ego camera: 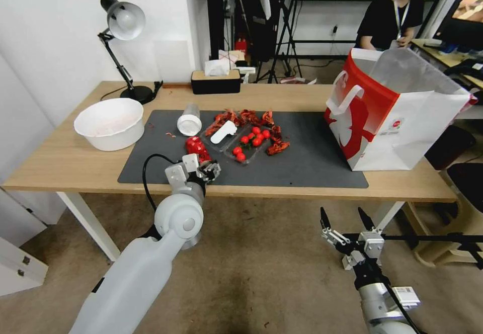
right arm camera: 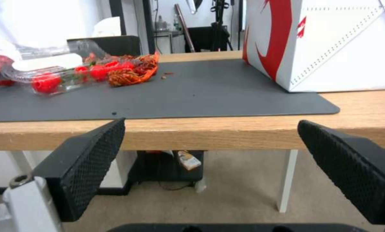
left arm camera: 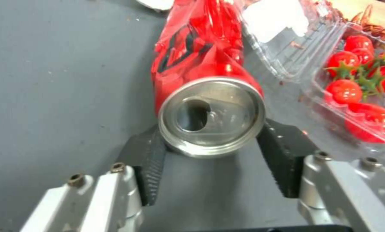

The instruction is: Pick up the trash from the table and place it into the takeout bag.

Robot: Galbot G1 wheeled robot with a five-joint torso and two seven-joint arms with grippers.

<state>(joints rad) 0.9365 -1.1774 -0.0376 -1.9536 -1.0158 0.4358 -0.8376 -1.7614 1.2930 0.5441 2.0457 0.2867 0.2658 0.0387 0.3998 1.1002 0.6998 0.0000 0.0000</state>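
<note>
A crushed red soda can (ego camera: 196, 147) (left arm camera: 210, 116) lies on the dark grey mat (ego camera: 302, 168) near the table's (ego camera: 65, 158) front edge. My left gripper (ego camera: 210, 170) (left arm camera: 212, 128) is closing around the can's open top end, one black finger at each side. A clear cup with a white lid (ego camera: 189, 120) lies on its side behind the can. The white and red takeout bag (ego camera: 397, 112) (right arm camera: 330, 48) stands open at the mat's right end. My right gripper (ego camera: 342, 216) (right arm camera: 211, 124) hangs open below the table's front edge, in front of the bag.
A clear tray of cherry tomatoes (ego camera: 246, 143) (left arm camera: 360, 96) (right arm camera: 51, 77) sits right beside the can, with red shell scraps (ego camera: 276, 145) around it. A large white bowl (ego camera: 109, 122) stands at the left; a desk lamp (ego camera: 123, 22) and tissue box (ego camera: 216, 80) stand at the back.
</note>
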